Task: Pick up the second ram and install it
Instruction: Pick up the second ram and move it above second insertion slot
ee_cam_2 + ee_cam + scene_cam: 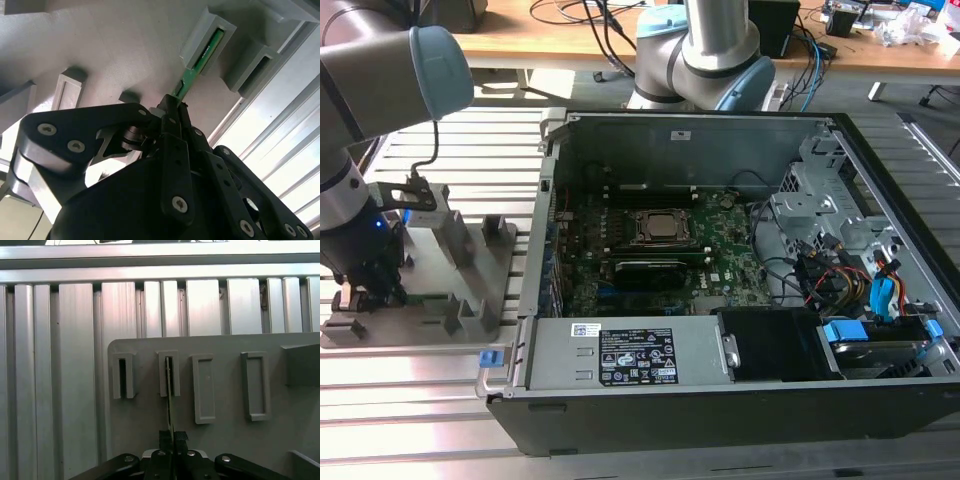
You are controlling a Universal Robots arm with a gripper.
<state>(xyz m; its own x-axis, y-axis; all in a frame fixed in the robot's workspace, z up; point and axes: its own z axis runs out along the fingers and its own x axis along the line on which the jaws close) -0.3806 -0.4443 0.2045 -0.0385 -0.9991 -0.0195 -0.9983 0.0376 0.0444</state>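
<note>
The second ram (200, 60) is a thin green stick standing on edge, its far end sitting in a slotted post of the grey holder tray (125, 45). My gripper (173, 106) is shut on its middle, with the black fingers pressed on both faces. In the first wrist view the second ram (170, 390) shows edge-on, running from a slot down into my gripper (172, 437). In the exterior view my gripper (365, 295) is low over the holder tray (470, 290) at the exterior view's left, and the second ram (420, 298) shows as a green strip beside it.
An open computer case (720, 400) lies to the exterior view's right of the tray, with the green motherboard (720, 250) inside, a grey power supply (640, 350) at its front and drive cages with cables (860, 280). Grey posts (202, 387) stand on the tray. The table is ribbed aluminium (60, 365).
</note>
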